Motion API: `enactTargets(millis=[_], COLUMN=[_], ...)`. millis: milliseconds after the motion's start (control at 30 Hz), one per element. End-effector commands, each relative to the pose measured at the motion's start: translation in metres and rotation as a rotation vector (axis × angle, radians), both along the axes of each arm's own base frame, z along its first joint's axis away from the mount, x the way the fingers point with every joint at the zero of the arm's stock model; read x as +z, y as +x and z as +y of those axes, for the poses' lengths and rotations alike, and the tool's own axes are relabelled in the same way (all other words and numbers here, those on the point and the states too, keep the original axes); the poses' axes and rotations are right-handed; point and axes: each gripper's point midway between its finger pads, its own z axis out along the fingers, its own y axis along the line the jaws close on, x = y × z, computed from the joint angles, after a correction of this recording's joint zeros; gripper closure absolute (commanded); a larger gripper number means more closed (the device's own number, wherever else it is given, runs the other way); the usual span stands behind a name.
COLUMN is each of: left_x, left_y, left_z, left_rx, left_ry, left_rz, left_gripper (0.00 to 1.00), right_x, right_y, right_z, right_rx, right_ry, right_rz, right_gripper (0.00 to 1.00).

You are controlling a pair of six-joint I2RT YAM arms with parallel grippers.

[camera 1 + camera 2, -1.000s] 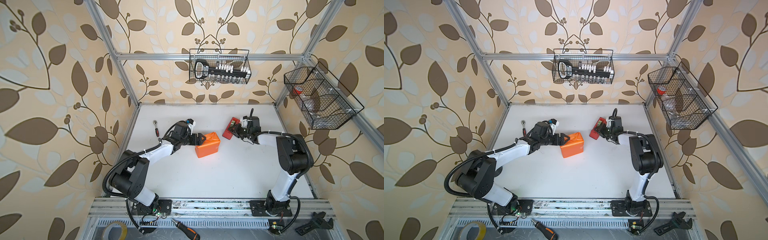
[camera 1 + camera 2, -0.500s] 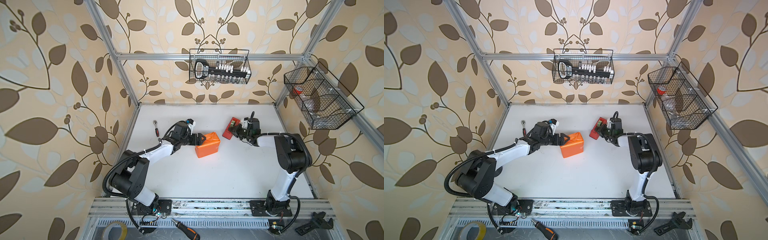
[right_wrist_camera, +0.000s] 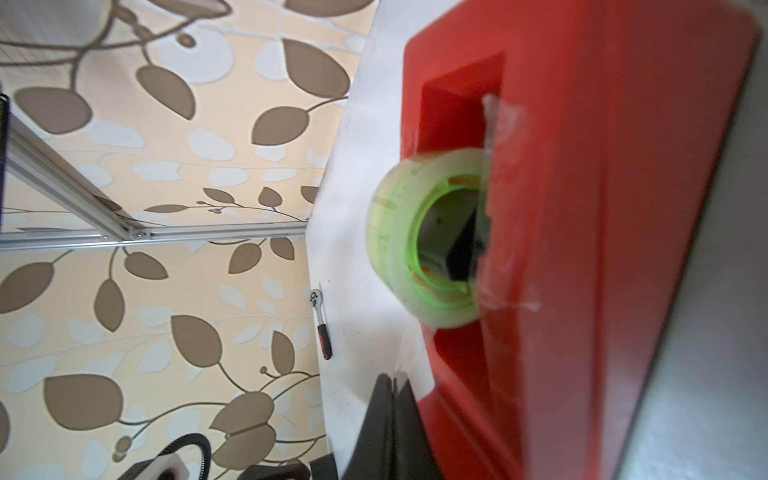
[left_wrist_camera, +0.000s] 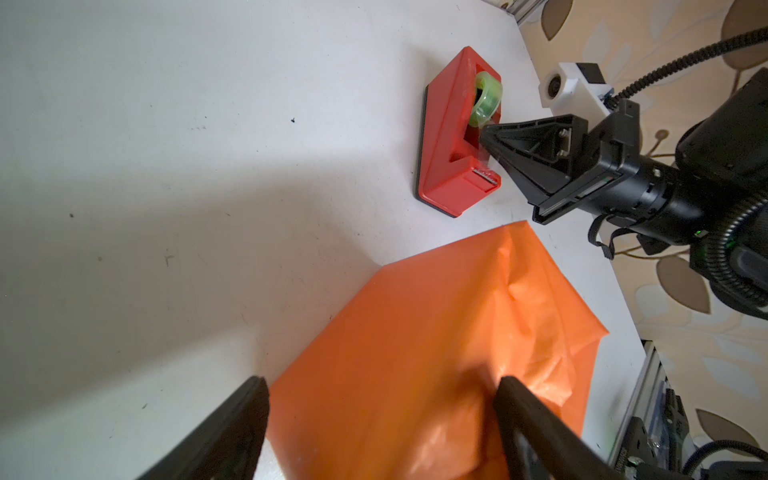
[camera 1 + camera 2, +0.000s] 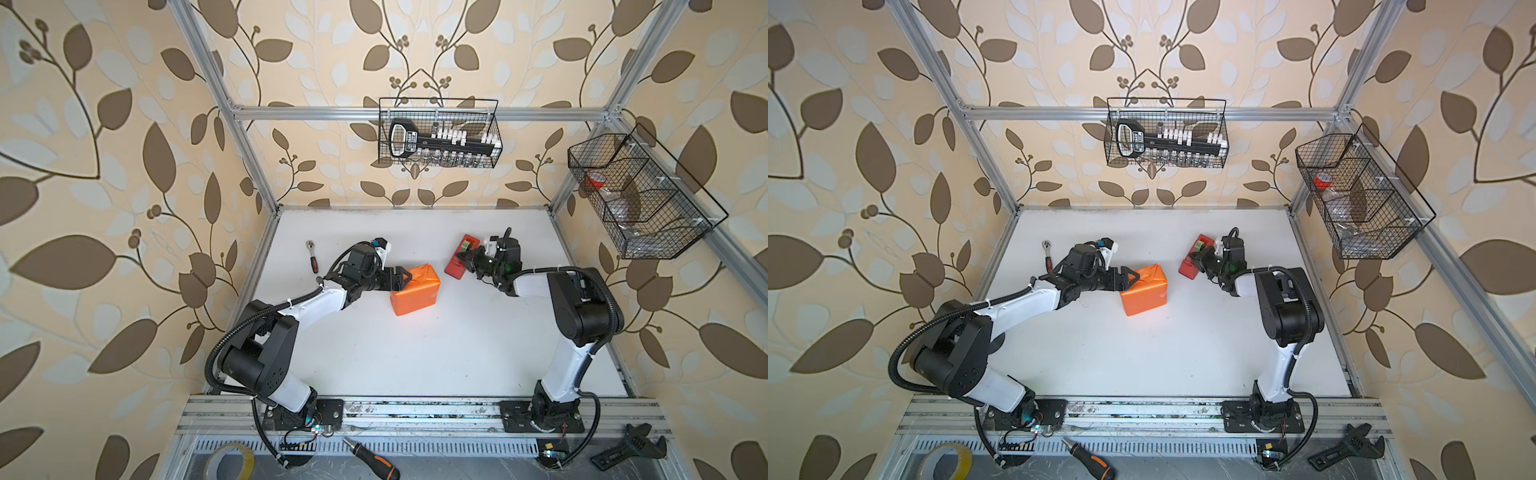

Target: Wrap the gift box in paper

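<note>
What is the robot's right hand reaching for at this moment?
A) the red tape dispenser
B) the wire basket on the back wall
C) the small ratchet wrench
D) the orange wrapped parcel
A: the right hand, closed, has its tips at the red tape dispenser, right beside the green roll; the parcel in orange paper is at the left hand instead.

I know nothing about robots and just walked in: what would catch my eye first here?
A box-shaped bundle of bright orange paper sits in the middle of the white table, with the left gripper open-jawed at its edge. To its right in the top views, the right gripper is pinched shut on a strand of clear tape at the red tape dispenser.
</note>
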Motion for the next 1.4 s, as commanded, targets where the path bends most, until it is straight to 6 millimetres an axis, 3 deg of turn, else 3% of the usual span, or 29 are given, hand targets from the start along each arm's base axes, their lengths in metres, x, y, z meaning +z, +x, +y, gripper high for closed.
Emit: enactTargets(millis=[0,300,567,800,1367], left_x=[-0.037,-0.038,-0.038,-0.038,-0.039], left_y=[-0.021,-0.021,-0.021,-0.02,-0.021], left_z=[0.016,0.017,0.017,0.018,0.018], left_rx=[0.004,0.006,0.009,0.01,0.013], left_ry=[0.097,0.104,0.104,0.106,0.109], left_rz=[0.109,0.108,0.108,0.106,0.109], left_gripper=[0.14,0.14,0.14,0.14,0.14], right_x=[0.04,0.044,0.035,0.018,-0.052], right_y=[0.0,-0.015,-0.034,-0.05,-0.068], right_z=[0.01,0.022,0.031,0.043,0.033], right_rx=[0.02,0.045,0.051,0.075,0.037], right_ry=[0.096,0.109,0.091,0.069,-0.066], right_rz=[-0.092,-0.097,-0.075,-0.043,0.079], right_gripper=[1.0,1.0,1.0,1.0,1.0])
